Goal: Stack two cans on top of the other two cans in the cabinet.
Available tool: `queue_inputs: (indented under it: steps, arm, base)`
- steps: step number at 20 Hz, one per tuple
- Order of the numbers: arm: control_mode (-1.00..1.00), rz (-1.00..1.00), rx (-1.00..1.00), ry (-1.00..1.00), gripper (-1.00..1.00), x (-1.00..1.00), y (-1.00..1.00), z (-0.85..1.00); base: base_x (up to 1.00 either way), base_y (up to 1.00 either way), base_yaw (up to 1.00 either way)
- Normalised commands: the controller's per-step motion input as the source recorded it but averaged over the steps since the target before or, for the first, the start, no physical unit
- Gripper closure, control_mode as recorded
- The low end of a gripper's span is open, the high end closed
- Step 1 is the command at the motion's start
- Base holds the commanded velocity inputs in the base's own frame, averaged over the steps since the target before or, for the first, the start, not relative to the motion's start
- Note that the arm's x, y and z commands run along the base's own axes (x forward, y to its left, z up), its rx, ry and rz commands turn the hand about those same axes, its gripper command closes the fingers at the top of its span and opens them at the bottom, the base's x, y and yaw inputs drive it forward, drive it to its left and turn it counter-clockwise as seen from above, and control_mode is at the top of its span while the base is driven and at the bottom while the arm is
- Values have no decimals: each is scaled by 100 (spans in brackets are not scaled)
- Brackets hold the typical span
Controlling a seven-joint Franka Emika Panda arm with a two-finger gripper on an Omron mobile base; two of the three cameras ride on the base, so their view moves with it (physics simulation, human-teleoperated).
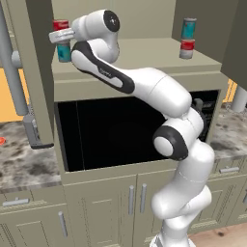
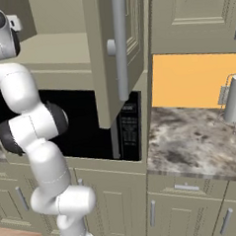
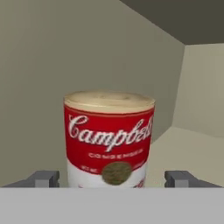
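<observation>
We count four cans in the left base view, in two stacks of two, all on the shelf of the cabinet (image 1: 144,53). In the hand view, nearest to us, the gripper (image 3: 117,178) stands spread, its two grey fingertips (image 3: 43,178) on either side of the red can (image 3: 109,140) with a gap showing on each side, so it pinches nothing. That can stands upright, its long axis running up the frame, pale lid on top and label facing us. In the left base view the arm rises from the lower right, bends at a dark elbow near the centre and reaches up to the upper left, with the hand level and pointing left at the left stack. There the same red can sits on a teal can (image 1: 63,51), both upright, at the upper left of the frame beside the cabinet wall. Further right, at the upper right of the frame, a second teal can (image 1: 188,29) stands upright on a second red can (image 1: 186,49). Below the shelf lies a dark opening (image 1: 120,130), and cupboard doors (image 1: 101,207) line the bottom.
</observation>
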Motion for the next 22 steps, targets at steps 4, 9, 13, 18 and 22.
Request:
queue_inputs:
  steps: [4, 9, 13, 18, 22]
  arm:
    - [-100, -7, 0, 0, -100, -12, -5, -1]
    - [-100, -9, 0, 5, -100, -23, -32, -8]
    - [-100, -9, 0, 2, -100, -27, -42, -22]
    - [-100, -5, 0, 0, -100, -42, -49, -22]
    - [-100, -6, 1, 1, -100, -64, -47, -12]
  base:
    - [0, 0, 0]
    - [0, 0, 0]
    - [0, 0, 0]
    - [0, 0, 0]
    - [0, 0, 0]
